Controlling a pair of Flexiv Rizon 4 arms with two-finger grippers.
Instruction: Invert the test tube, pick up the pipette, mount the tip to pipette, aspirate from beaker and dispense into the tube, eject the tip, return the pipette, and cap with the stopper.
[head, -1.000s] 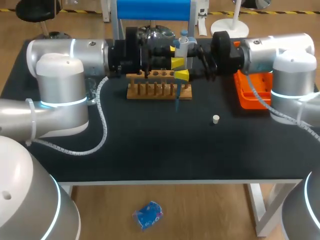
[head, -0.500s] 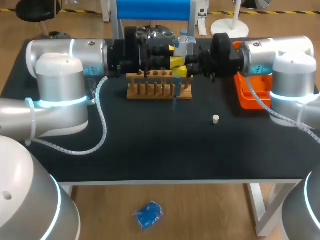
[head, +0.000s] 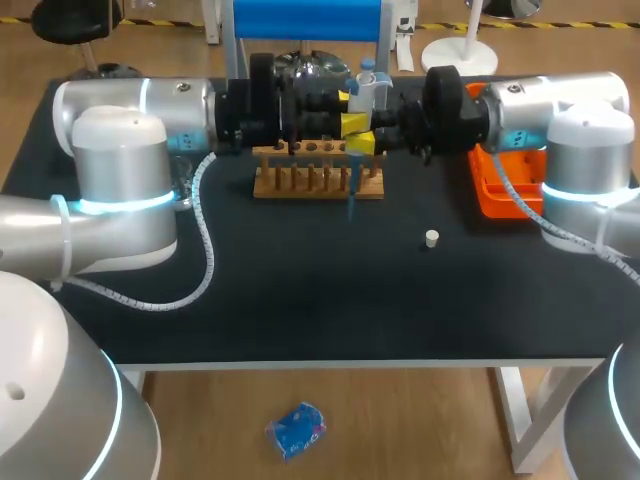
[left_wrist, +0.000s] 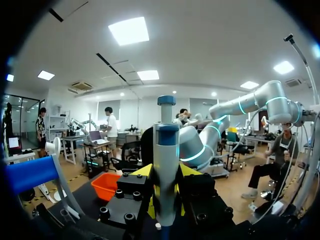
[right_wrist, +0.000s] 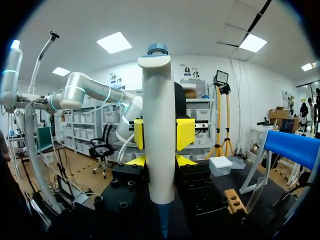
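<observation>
Two-arm pipette grasp above the black tabletop (head: 300, 290). The white pipette with a blue plunger cap (head: 367, 88) stands upright in mid-air over the far middle of the tabletop, directly above the right end of the light wooden peg rack (head: 318, 180). A slender blue pipette tip (head: 352, 205) is mounted on its lower end and hangs down in front of the rack.

The left end effector (head: 347, 98) comes in from the left and is clenched on the upper body of the pipette. In the right wrist view, its square yellow pads press against both sides of the pipette (right_wrist: 159, 135). The right end effector (head: 358, 134) comes in from the right, just below the left one, and grasps the pipette lower on its body; its yellow fingertips lie close together around the shaft. In the left wrist view the pipette (left_wrist: 166, 165) rises straight up between that arm's fingers.

A small white cylindrical stopper (head: 431, 238) stands alone on the tabletop, to the right of the rack and nearer the front edge. An orange plastic tray (head: 505, 185) lies at the right side of the tabletop, under the right arm.
</observation>
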